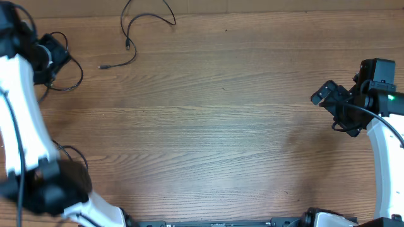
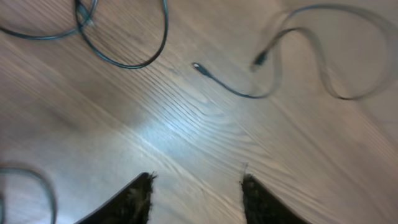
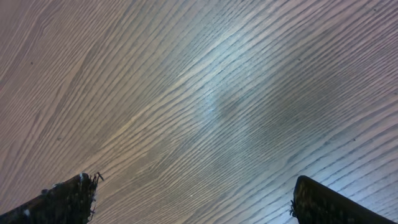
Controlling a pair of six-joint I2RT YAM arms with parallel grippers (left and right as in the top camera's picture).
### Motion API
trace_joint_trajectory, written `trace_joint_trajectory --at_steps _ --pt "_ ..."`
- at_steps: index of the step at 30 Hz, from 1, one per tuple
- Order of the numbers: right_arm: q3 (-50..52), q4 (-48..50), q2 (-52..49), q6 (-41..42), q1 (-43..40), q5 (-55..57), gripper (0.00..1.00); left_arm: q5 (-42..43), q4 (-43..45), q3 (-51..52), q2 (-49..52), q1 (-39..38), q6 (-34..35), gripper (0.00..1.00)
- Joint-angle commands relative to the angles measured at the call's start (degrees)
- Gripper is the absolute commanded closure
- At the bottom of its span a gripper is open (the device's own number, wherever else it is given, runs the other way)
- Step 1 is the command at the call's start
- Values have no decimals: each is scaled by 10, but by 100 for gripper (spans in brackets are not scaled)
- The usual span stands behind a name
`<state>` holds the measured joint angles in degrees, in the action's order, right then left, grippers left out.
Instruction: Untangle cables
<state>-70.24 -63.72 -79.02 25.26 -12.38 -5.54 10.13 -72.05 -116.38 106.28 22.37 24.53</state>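
Dark fingers (image 2: 134, 199) of the left end effector (image 2: 196, 190) stand apart with nothing between them, released, well above the cables. One plug-tipped cord (image 2: 233, 92) curves ahead and loops round on the right to its other plug, and a looped cord (image 2: 127, 64) lies at the upper left, all flat on the wooden tabletop (image 1: 221, 126) near its far left corner. Well apart at the opposite edge, the right end effector (image 3: 193, 202) hangs spread wide, gripping nothing.

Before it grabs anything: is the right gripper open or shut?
Open: the right wrist view shows the right gripper with jaws wide apart, only bare table between them.
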Motion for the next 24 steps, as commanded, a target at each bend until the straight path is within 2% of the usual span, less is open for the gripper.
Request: trace_joint_trajectory --at_steps 1,4,5,6,12,19,24 --pt "-12 2 1 0 -2 6 0 16 -46 -12 -100 1 -45 46" --pt "-12 2 1 0 -2 6 0 18 -70 4 -165 1 -53 36" --pt "-12 2 1 0 -2 6 0 19 -72 11 -183 1 -54 3" --pt "-12 2 1 0 -2 6 0 21 -74 21 -204 1 -55 0" --pt "-12 2 1 0 -2 6 0 35 -42 173 -374 1 -64 0" --pt "-12 2 1 0 -2 6 0 101 35 462 -628 1 -51 0" --pt "-12 2 1 0 -2 6 0 111 35 559 -745 1 -41 1"
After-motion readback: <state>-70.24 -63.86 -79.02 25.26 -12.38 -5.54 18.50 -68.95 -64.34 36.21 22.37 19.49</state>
